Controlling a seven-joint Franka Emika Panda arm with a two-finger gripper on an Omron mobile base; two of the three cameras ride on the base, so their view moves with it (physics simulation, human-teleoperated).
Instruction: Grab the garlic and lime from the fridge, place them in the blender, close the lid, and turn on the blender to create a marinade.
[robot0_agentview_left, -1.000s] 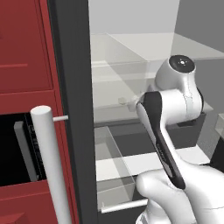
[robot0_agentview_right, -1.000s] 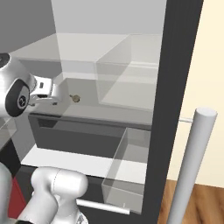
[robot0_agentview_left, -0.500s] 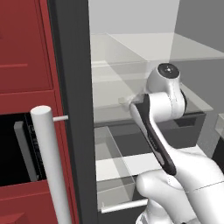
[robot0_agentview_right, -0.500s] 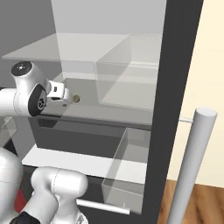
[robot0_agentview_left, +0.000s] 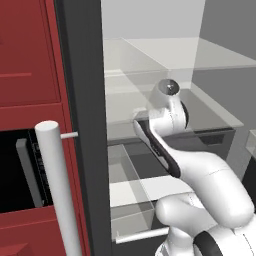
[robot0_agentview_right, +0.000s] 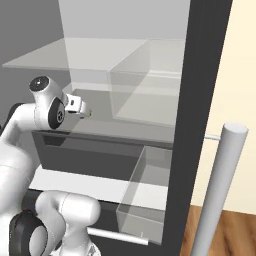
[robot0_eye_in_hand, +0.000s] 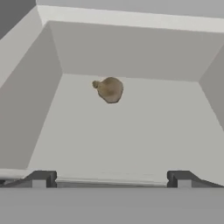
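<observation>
Reaching into the open fridge (robot0_agentview_right: 200, 75), the pincer (robot0_eye_in_hand: 111, 178) stands released, its two dark fingertips (robot0_eye_in_hand: 41, 178) spread wide apart at the bottom of the hand view with nothing between them. Ahead of it, toward twelve o'clock in that view, the garlic (robot0_eye_in_hand: 109, 89) lies alone on the pale floor of the fridge compartment, a small tan lumpy bulb with its stubby tip pointing to nine o'clock, well apart from both fingertips and short of the back wall. Pale side walls slope in at nine and three o'clock around it. In the right base view the pincer (robot0_agentview_right: 82, 108) juts from the round white wrist toward three o'clock, just under a translucent glass shelf (robot0_agentview_right: 90, 55) and over the dark drawer front (robot0_agentview_right: 95, 150) below; a clear door bin (robot0_agentview_right: 150, 195) sits at about five o'clock from it, with the white cylindrical door handle (robot0_agentview_right: 215, 195) farther out at four o'clock. In the left base view the white arm (robot0_agentview_left: 200, 170) bends up from five o'clock into the fridge interior, the dark door edge (robot0_agentview_left: 82, 115) and another white handle (robot0_agentview_left: 57, 190) standing at nine o'clock, with red cabinet fronts (robot0_agentview_left: 25, 60) beyond
</observation>
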